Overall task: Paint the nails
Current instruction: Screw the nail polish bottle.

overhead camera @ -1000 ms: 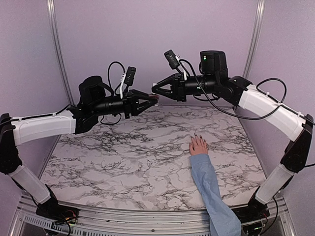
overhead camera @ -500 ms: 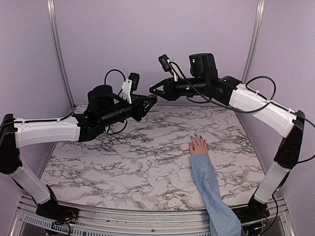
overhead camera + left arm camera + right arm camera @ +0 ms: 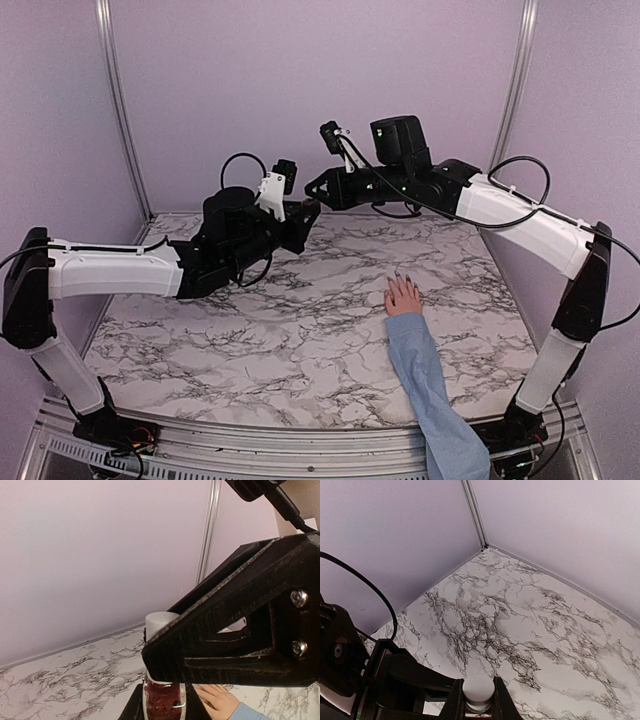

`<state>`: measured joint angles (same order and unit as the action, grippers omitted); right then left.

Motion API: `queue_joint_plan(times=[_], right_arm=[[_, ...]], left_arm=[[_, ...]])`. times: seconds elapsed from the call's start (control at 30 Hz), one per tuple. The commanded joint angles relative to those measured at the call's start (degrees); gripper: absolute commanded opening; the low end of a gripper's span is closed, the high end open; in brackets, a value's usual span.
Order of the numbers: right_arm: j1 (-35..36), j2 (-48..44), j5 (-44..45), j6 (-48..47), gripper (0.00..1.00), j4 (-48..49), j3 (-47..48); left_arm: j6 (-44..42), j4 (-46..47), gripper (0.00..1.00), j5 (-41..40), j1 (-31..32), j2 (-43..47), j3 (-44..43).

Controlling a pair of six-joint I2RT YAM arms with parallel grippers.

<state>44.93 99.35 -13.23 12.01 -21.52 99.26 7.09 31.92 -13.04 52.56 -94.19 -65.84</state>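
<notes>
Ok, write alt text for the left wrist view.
The left gripper holds a small bottle of dark red polish while the right gripper, a black wedge crossing the frame, clamps its white cap. Behind lie the marble table, a purple wall and, lower right, a hand in a blue sleeve.

Arms: two, left arm (image 3: 110, 272) and right arm (image 3: 520, 215)
Tools: two, left tool (image 3: 306, 211) and right tool (image 3: 313, 185)
Bottle (image 3: 162, 702): one
Hand (image 3: 403, 296): one
Desk (image 3: 250, 340): one

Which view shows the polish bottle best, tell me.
Left wrist: the bottle shows its dark-red contents and white cap, partly behind the right gripper. The right wrist view shows only the cap's top between its fingers; the top view hides it between left gripper and right gripper.
</notes>
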Motion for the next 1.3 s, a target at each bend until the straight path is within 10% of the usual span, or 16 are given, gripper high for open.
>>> queue_joint_plan(times=[0.0,0.5,0.9,1.27], right_arm=[[1.5,-0.3,-1.7,-0.7,0.11,-2.1,-0.1],[-7.3,-10.6,-26.5,-4.9,0.69,12.7,-10.6],[-7.8,-11.0,-43.3,-7.9,0.67,15.0,-10.4],[-7.6,-10.8,-49.2,-4.7,0.50,19.6,-11.4]], left_arm=[[-3.9,5.6,0.00,2.6,-0.2,1.4,-1.6],[3.9,5.6,0.00,36.8,-8.9,6.6,2.0],[8.7,5.7,0.00,67.2,-10.6,2.8,-4.0],[11.5,6.0,0.00,72.5,-9.8,1.1,-5.9]])
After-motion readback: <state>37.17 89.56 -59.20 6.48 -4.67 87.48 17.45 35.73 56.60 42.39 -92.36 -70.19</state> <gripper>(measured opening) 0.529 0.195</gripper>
